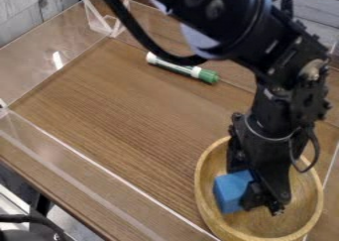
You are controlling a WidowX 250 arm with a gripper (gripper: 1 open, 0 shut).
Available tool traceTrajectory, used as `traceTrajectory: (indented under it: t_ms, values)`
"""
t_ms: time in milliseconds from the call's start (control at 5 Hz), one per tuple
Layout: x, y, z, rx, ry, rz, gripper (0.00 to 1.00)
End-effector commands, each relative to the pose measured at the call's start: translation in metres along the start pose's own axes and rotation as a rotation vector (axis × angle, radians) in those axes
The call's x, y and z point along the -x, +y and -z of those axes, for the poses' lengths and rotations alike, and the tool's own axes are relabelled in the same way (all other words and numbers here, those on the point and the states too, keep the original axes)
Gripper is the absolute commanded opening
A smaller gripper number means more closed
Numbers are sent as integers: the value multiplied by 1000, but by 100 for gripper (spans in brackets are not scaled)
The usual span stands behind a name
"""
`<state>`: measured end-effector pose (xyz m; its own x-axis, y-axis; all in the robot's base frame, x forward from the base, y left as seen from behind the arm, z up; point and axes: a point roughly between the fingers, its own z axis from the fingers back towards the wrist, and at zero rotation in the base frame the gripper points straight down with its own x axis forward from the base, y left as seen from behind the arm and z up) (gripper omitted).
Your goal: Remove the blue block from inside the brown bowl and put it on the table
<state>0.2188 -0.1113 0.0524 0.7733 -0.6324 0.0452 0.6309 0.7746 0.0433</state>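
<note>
One marker pen (183, 67) nr arm; hand (252, 192) clamped on blue block (232, 189) in brown bowl (212, 164).

Wood, clear plastic and black arm housings

The table (119, 106) filling the frame's middle looks like dark brown wood grain with a smooth, faintly sheened top. Along the left and upper edges, the walls (40, 32) are clear glossy acrylic that catches glare. At lower right, the bowl (209, 190) is pale wood with a smooth matt rim. The block (232, 190) in it is bright blue and matt. The arm (252, 47) at upper right has black, slightly glossy plastic-looking shells. The pen (181, 68) looks like smooth white and green plastic.
</note>
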Motion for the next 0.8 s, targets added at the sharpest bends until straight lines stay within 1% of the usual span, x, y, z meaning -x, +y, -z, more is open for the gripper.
traceTrajectory:
  t_ms: [0,200,400,600]
  values:
    - [-11,8,-24,-26,-66,-29,0]
    - [-10,11,-31,-35,-65,-42,0]
    - [-9,13,-42,-40,-53,-58,0]
    - [-8,17,-57,-53,-55,-78,0]
